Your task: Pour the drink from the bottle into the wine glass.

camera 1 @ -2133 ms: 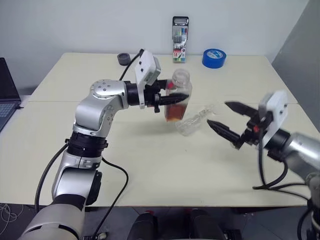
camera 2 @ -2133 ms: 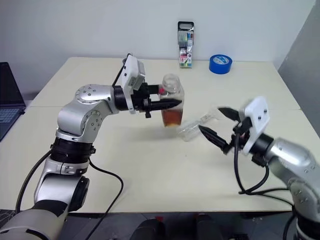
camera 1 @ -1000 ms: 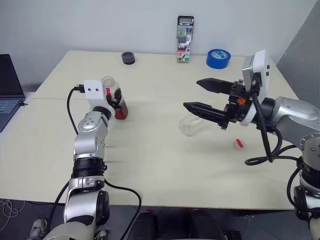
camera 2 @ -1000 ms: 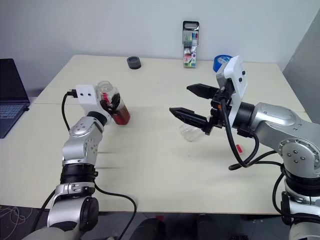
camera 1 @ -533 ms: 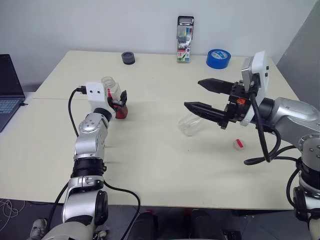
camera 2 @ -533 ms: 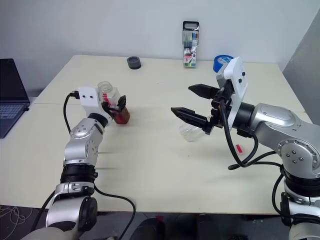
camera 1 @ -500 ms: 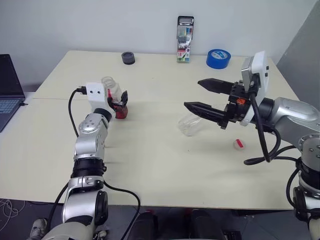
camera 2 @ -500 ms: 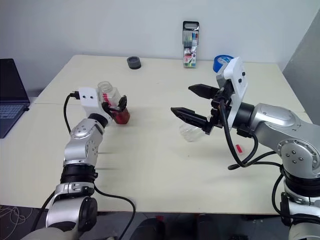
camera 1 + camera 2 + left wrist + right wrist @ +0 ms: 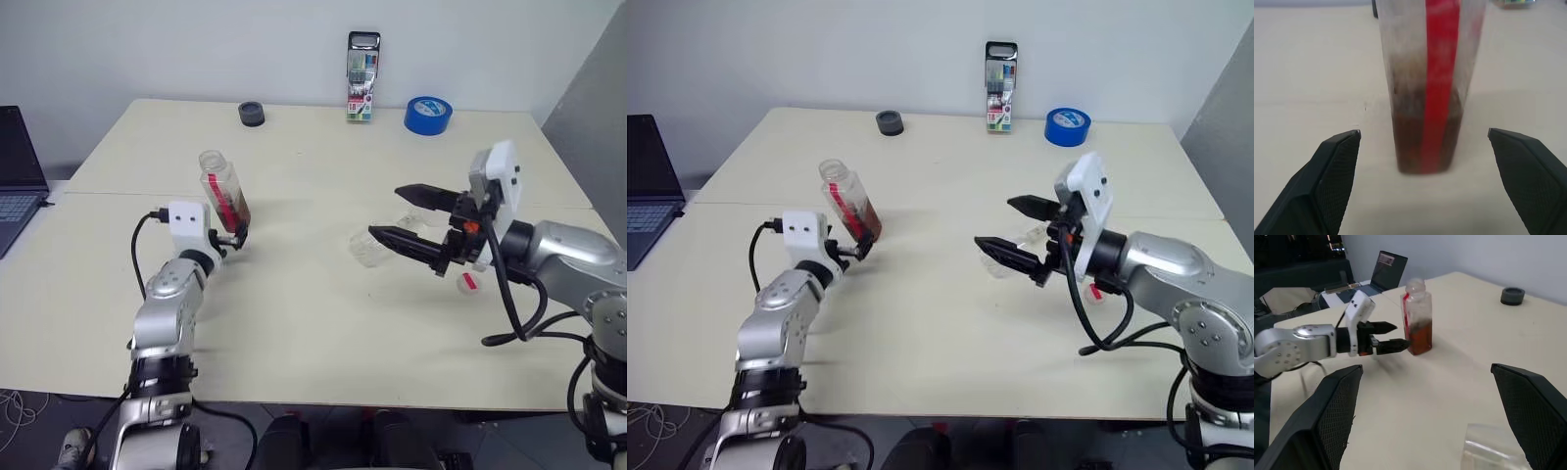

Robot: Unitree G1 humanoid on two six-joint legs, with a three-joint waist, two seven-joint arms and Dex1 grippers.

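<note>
Left wrist view: bottle [image 9: 1427,93], part full of drink [image 9: 1410,147], standing free between spread left claw [image 9: 1425,161] tips; probably light, slippery plastic, best gripped mid-body; right claw [image 9: 407,213] spread, empty.

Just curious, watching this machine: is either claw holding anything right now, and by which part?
Nothing is held. The left claw is open with the bottle standing free between its fingers; the right claw is open and empty.

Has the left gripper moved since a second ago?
Yes. The left gripper has let go and pulled back toward the table's near edge, leaving the bottle standing ahead of it.
</note>
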